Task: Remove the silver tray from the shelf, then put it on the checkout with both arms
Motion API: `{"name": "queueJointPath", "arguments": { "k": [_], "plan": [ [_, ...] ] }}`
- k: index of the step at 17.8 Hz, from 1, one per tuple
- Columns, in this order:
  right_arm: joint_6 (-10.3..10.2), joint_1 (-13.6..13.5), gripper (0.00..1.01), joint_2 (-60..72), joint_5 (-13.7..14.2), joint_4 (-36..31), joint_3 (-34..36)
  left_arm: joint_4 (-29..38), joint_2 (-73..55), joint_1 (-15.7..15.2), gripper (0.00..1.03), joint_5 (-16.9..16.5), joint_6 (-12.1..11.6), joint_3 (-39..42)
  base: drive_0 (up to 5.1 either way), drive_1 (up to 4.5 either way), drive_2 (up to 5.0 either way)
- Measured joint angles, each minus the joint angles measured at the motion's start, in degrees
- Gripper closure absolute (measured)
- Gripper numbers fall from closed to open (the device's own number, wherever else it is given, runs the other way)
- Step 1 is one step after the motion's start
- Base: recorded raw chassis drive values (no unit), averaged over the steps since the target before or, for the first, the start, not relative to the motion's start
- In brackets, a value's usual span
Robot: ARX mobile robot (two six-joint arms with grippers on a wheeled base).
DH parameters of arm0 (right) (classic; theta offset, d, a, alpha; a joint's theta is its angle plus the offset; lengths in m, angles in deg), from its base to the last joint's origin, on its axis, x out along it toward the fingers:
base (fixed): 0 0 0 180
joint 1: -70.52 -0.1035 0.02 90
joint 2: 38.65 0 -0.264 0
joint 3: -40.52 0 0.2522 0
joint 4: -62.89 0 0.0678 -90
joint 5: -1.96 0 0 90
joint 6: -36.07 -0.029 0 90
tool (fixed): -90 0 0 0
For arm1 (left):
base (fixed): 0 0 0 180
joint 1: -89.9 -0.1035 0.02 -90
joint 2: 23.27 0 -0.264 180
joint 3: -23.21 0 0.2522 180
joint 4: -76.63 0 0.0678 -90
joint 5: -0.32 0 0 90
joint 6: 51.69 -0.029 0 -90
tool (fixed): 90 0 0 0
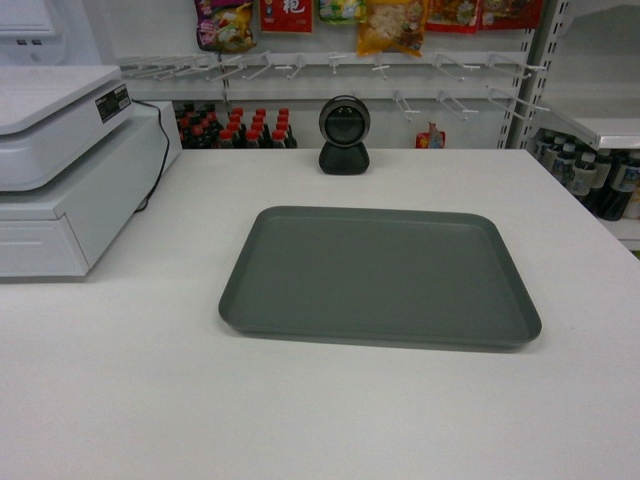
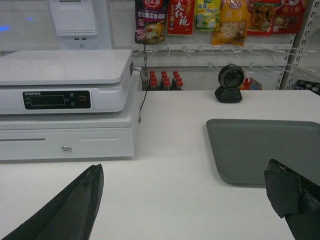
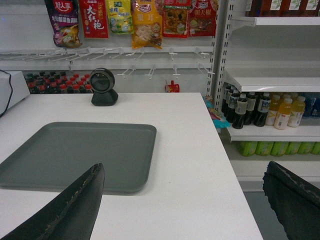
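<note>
- The tray [image 1: 380,275] lies flat on the counter [image 1: 150,400], a little right of the middle in my head view, with nothing on it and nothing touching it.
- My head view shows neither of my arms; only the wrist views show my fingers.
- My left gripper [image 2: 185,200] is spread wide with nothing between its fingers [image 2: 75,205]. It hangs over bare counter, and the tray's near left corner sits just ahead of my right-hand finger, apart from it.
- My right gripper [image 3: 185,200] is likewise spread wide and holds nothing. Its left finger [image 3: 75,205] sits in front of the tray's near edge in the picture; I cannot tell whether it touches. Its other finger hangs past the counter's right edge.
- A white cash register [image 1: 70,160] stands on the counter at the far left, well apart from the tray, with a black cable running down its side.
- A small black scanner [image 1: 344,133] stands at the counter's far edge, behind the tray.
- Beyond the counter hang snack packets [image 1: 390,25] on hooks, with red-capped bottles [image 1: 245,128] below.
- To the right, a white shelf [image 3: 275,80] carries drink bottles [image 3: 260,110] on the board beneath it.
</note>
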Motion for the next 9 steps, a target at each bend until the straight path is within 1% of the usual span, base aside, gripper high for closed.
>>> {"name": "queueJointPath", "arguments": {
  "k": [9],
  "plan": [
    [0.0, 0.0, 0.03, 0.0, 0.0, 0.0, 0.0, 0.0, 0.0, 0.0, 0.05, 0.0, 0.0, 0.0, 0.0, 0.00, 0.0]
  ]
}}
